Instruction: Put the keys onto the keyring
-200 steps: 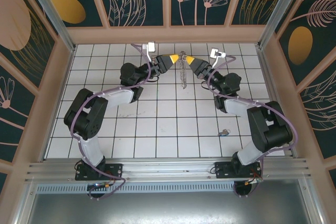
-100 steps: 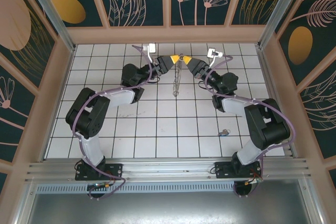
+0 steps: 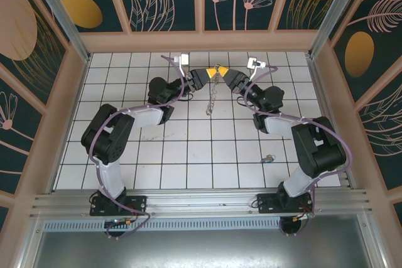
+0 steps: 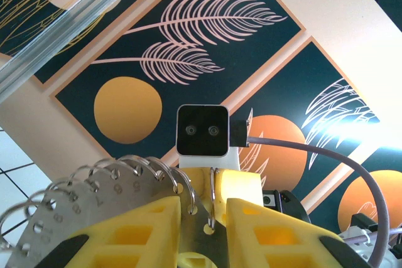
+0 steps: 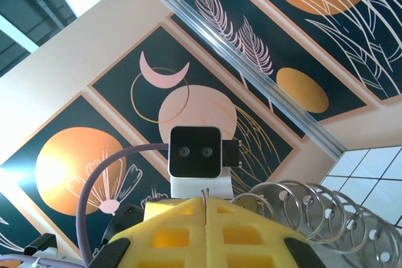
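Yellow tips nearly meet now. Over the last second I have brought the left end effector [image 3: 210, 71] and the right end effector [image 3: 221, 71] together high over the far edge of the table [image 3: 188, 149], where a second ago a clear gap lay between them. The keyring [image 3: 212, 95] hangs from that meeting point, clear of the table. Its loose tail has swung from straight down to slanting toward the left edge.

In the right wrist view the right end effector [image 5: 204, 202] is clenched, with a thin wire of the keyring pinched in the seam and the rest of the keyring [image 5: 301, 208] fanning off to one side. In the left wrist view the left end effector [image 4: 204, 208] has its jaws a little apart, with one wire of the keyring [image 4: 125, 167] standing in the gap. They have been narrowing, but I cannot tell whether they pinch it yet.

The keys [image 3: 268, 158] lie on the table toward its near right corner, well apart from both arms. I judge this to be a regrasp of the keyring between the two arms, with no threading begun. One arm must still let go and fetch the keys.
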### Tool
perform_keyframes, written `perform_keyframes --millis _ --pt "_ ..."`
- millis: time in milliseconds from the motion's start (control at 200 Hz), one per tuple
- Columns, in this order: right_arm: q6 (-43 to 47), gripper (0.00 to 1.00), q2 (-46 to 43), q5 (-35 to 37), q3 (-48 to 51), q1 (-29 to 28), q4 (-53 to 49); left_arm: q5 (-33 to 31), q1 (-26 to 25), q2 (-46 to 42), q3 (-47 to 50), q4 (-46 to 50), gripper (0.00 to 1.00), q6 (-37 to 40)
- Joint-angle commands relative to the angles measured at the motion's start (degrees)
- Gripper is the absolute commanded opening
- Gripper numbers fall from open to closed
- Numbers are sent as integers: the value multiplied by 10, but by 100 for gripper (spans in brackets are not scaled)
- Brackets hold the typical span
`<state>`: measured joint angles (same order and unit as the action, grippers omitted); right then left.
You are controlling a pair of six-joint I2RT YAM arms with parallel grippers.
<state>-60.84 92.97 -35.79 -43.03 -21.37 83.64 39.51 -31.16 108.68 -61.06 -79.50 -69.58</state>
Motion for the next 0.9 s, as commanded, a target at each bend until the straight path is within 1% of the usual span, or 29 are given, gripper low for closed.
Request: perform_keyframes --millis 0,350,445,530,616,656,741,761,791,826,896 --pt "-8 0 4 4 -22 -6 39 0 -3 9 -13 -24 25 -5" --pt "-6 0 8 2 -23 -10 30 1 -6 12 -18 -24 25 -4" --pt "-5 0 9 2 -24 -10 29 1 -6 13 -18 -24 19 -4" --pt "-4 0 8 2 -23 -10 28 1 -6 14 -18 -25 11 -4" --pt "-3 0 8 2 -24 -10 25 3 -6 14 -17 -28 5 -4" --pt "-3 0 8 1 -24 -10 23 2 -5 14 -17 -28 0 -4" --pt "-2 0 5 -2 -27 -9 14 4 -6 12 -16 -28 0 0" --pt "-1 5 3 -2 -26 -8 9 6 -5 12 -15 -27 0 3" --pt "1 15 -1 0 -24 -7 0 7 -5 10 -14 -24 0 9" --pt "5 24 -9 3 -21 -5 -13 8 -6 7 -13 -17 0 18" --pt "16 37 -33 10 -9 3 -51 13 -6 -3 -10 1 0 42"
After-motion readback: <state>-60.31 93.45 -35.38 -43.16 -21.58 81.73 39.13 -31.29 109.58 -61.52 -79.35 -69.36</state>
